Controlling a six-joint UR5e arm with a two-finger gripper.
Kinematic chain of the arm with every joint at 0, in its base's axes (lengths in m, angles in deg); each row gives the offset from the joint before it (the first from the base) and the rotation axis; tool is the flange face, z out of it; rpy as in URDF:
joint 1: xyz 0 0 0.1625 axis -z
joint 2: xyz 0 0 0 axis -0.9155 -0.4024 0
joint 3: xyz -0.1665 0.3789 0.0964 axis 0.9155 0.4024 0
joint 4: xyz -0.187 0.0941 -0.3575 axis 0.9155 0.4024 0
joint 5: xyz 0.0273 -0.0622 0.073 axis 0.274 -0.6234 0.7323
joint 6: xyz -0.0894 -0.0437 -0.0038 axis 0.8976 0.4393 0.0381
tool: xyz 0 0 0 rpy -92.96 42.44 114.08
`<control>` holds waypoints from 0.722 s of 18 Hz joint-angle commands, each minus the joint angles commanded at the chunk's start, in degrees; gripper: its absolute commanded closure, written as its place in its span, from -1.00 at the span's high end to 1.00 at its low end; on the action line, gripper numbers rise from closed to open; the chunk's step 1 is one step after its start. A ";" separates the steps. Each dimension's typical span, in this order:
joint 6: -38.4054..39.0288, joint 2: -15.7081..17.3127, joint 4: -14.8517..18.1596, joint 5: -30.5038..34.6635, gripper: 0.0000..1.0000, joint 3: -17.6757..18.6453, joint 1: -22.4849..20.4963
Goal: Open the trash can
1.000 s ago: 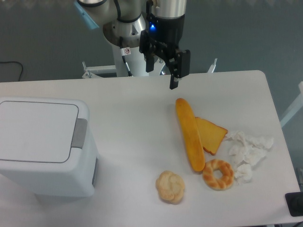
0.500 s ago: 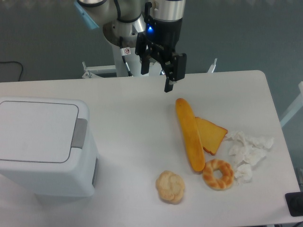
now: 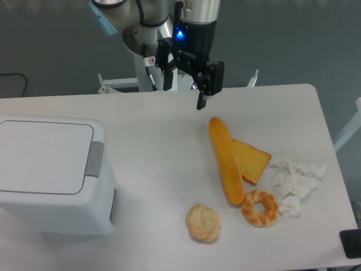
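Since a second ago my gripper [image 3: 184, 93] is drifting a little left, fingers spreading wide, holding nothing. Nearest the camera: round bun [image 3: 203, 223], ring bread [image 3: 260, 208], crumpled tissue [image 3: 293, 183]. Mid-table: baguette [image 3: 226, 160], toast slice [image 3: 251, 161]. The trash can [image 3: 53, 175] is sitting at the left edge, lid flat and shut, well apart from me. I judge it stiff, light, smooth plastic that could slide; the grey push tab [image 3: 95, 159] looks like the place to press.
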 joint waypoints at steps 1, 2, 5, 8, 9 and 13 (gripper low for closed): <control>2.28 -0.27 -0.87 -0.88 1.00 -0.18 0.09; 5.17 -0.44 -1.84 -1.32 1.00 -0.35 0.18; 15.98 -1.32 -3.26 -2.81 1.00 -0.88 0.44; 21.28 -1.94 -5.19 -6.06 1.00 -0.97 0.44; 23.11 -1.94 -5.19 -6.68 1.00 -0.88 0.44; 35.14 -3.43 -6.76 -10.62 1.00 -1.58 0.53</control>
